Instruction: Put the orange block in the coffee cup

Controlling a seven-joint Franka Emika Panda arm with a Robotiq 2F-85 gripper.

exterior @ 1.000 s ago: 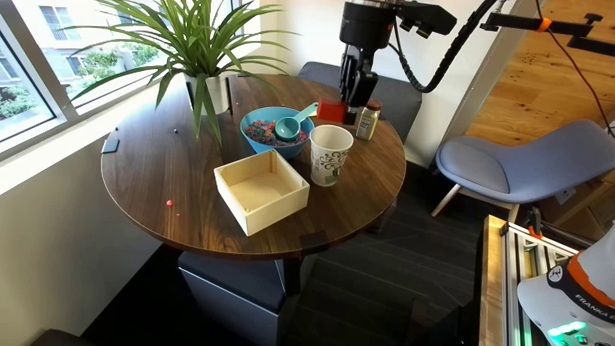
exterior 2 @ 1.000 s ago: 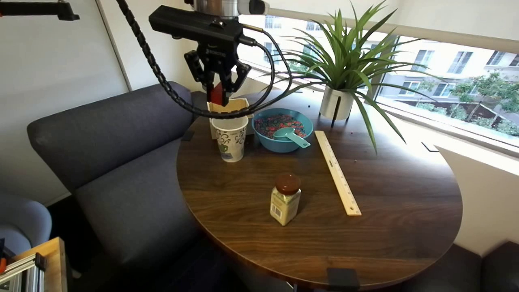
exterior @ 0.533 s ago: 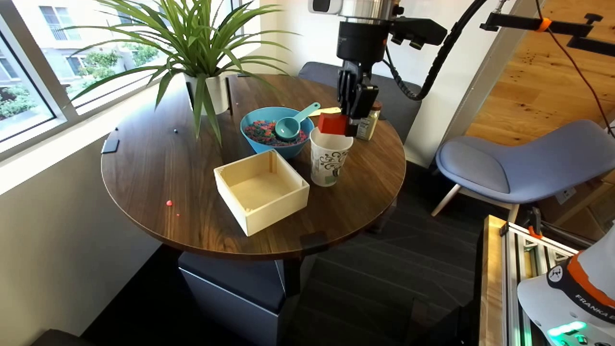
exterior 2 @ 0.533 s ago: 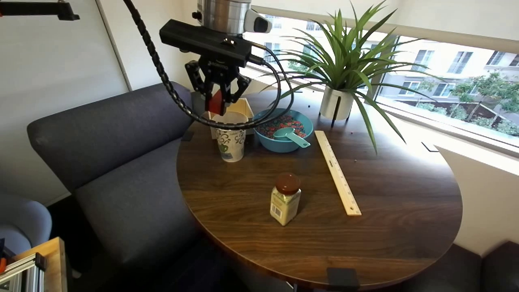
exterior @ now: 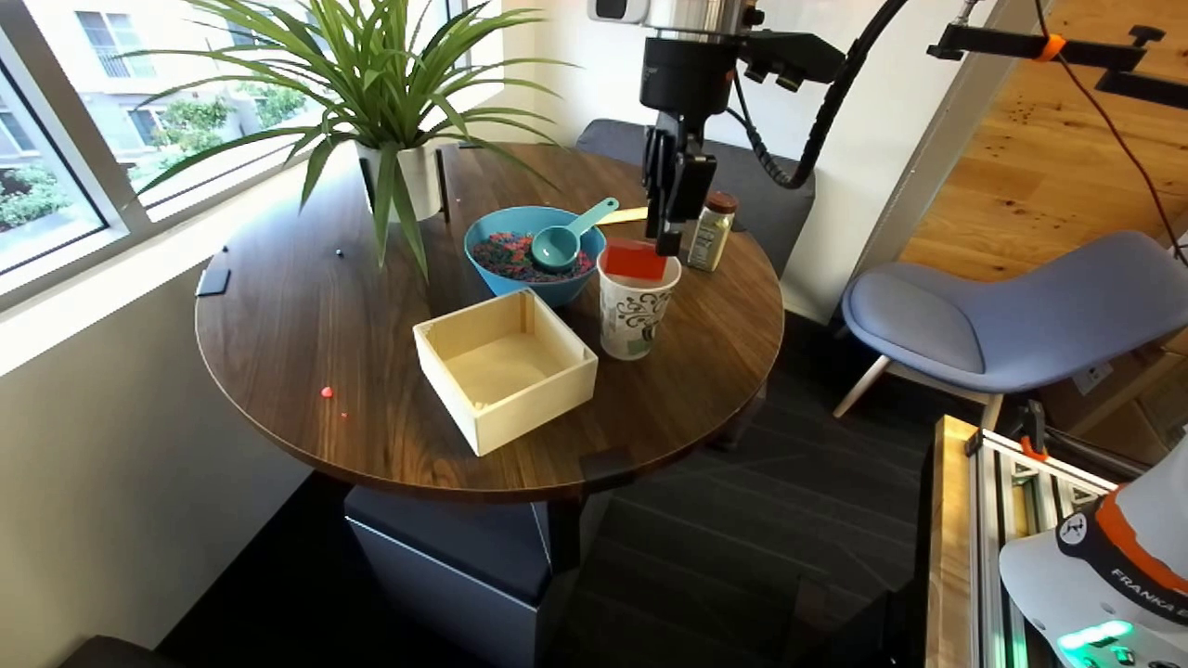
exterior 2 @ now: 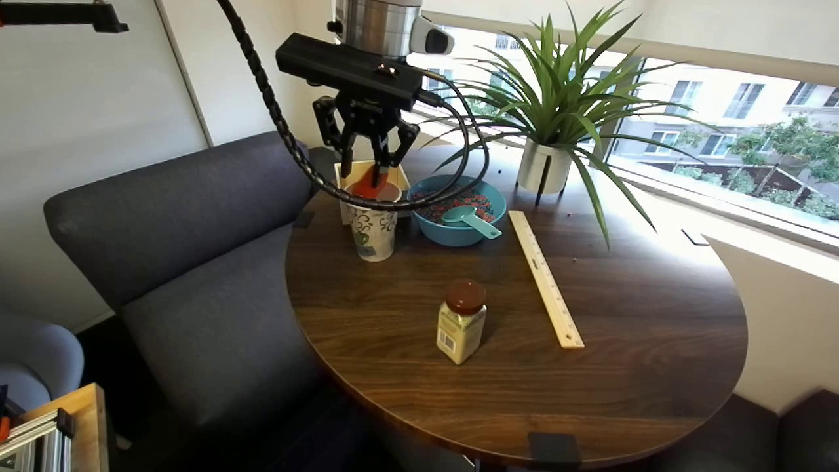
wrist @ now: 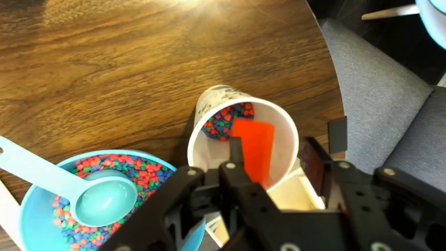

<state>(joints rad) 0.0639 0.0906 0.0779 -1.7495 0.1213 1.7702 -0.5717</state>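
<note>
The orange block (exterior: 636, 261) is at the mouth of the coffee cup (exterior: 635, 320), partly inside the rim. In the wrist view the block (wrist: 256, 150) looks blurred and lies within the round opening of the cup (wrist: 211, 101); small coloured pebbles cover the cup's bottom. The block also shows in an exterior view (exterior 2: 371, 186), tilted at the mouth of the cup (exterior 2: 373, 233). My gripper (wrist: 273, 144) is open just above the cup, with a gap between its right finger and the block. The left finger overlaps the block's edge; contact cannot be told.
A teal bowl (exterior: 538, 289) of pebbles with a scoop (exterior: 557, 247) stands beside the cup. A pale wooden tray (exterior: 534, 413) is close by. A spice jar (exterior 2: 462, 328), a ruler (exterior 2: 544, 282) and a potted plant (exterior 2: 544, 170) stand or lie on the round table.
My gripper came down over the cup with the block held, then its fingers opened. The block has dropped from between the fingers to the cup's mouth and tilted.
</note>
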